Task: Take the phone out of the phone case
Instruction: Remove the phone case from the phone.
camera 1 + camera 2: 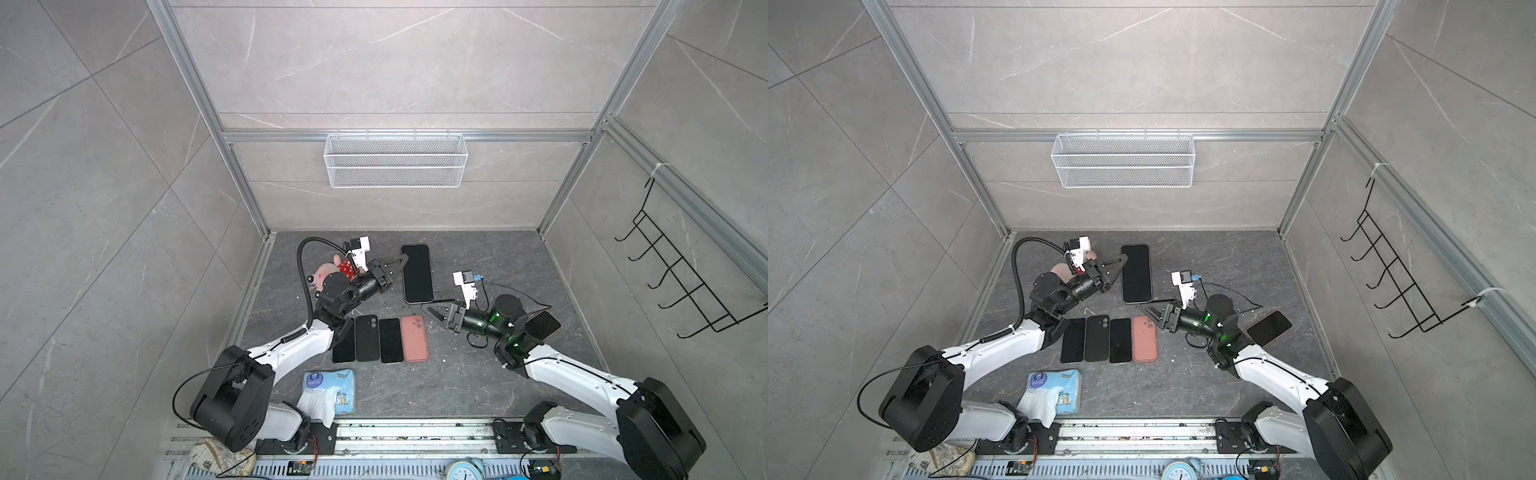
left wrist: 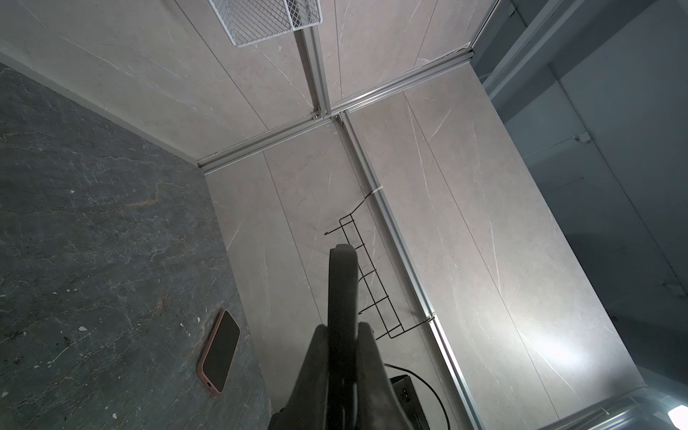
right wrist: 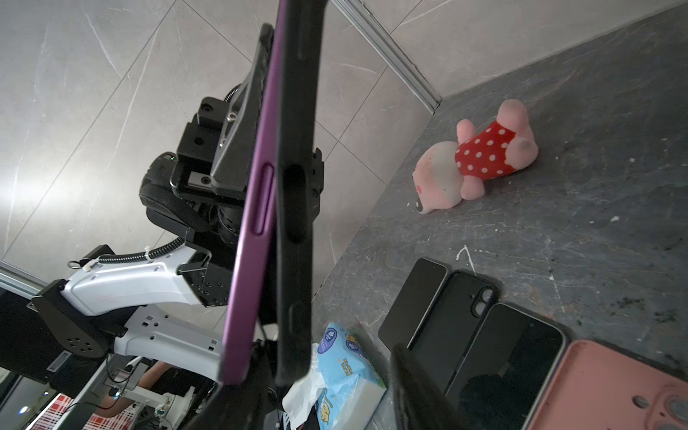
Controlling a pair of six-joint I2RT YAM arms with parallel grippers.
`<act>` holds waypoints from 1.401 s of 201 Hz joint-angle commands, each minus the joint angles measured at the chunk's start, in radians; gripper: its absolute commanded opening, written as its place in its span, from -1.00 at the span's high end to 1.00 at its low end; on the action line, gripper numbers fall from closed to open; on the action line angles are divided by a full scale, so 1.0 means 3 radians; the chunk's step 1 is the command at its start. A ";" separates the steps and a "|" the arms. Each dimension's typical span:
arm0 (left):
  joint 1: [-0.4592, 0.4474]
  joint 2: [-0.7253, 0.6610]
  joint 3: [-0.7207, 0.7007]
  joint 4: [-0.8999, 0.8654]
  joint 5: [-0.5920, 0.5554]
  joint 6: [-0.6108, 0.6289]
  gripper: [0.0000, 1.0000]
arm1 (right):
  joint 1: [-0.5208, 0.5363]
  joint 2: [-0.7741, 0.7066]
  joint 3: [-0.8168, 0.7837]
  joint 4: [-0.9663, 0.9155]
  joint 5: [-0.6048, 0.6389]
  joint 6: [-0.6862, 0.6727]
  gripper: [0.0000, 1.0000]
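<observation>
A phone with a black screen [image 1: 417, 273] [image 1: 1136, 273] hangs above the floor between my two grippers in both top views. Seen edge-on in the right wrist view, the purple phone [image 3: 253, 208] and its black phone case [image 3: 298, 223] stand apart at the near end and meet at the far end. My left gripper [image 1: 405, 259] [image 1: 1124, 258] [image 2: 342, 327] is shut on that far end, clamping phone and case together; there the left wrist view shows one dark edge [image 2: 342, 283]. My right gripper [image 1: 430, 305] [image 1: 1148, 305] [image 3: 320, 379] is open around the near end.
Three dark phones or cases [image 1: 380, 338] and a pink case [image 1: 414, 338] lie in a row on the floor. Another phone in a pink case [image 1: 542, 324] lies behind my right arm. A plush pig [image 1: 328, 272], a tissue pack [image 1: 330, 390], a wall basket [image 1: 395, 160] and a hook rack [image 1: 681, 274] surround them.
</observation>
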 commanded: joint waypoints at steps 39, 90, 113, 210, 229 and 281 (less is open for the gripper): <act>-0.0135 -0.0045 -0.0046 0.0608 0.0224 -0.0130 1.00 | -0.0141 0.0217 -0.0060 0.0749 0.0089 0.0459 0.03; -0.0136 -0.0032 -0.0116 0.0504 0.0098 -0.0056 1.00 | -0.0168 0.0265 -0.0030 0.0855 -0.0084 0.0608 0.48; -0.0135 0.0049 -0.0174 0.0381 -0.0049 -0.0008 1.00 | -0.0170 0.0196 -0.0077 0.0861 -0.0136 0.0748 0.86; -0.0419 0.0259 0.0070 -0.1301 -0.0283 0.1078 -0.42 | -0.0212 -0.0561 0.0448 -0.2719 0.0518 -0.0232 1.00; -0.0485 0.0224 0.0131 -0.1624 -0.0370 0.1368 -0.45 | -0.0220 -0.0512 0.0543 -0.3055 0.0629 -0.0382 1.00; -0.0805 0.0227 0.0377 -0.2362 -0.0353 0.2338 -0.46 | -0.0294 -0.0319 0.0627 -0.3236 0.0631 -0.0539 1.00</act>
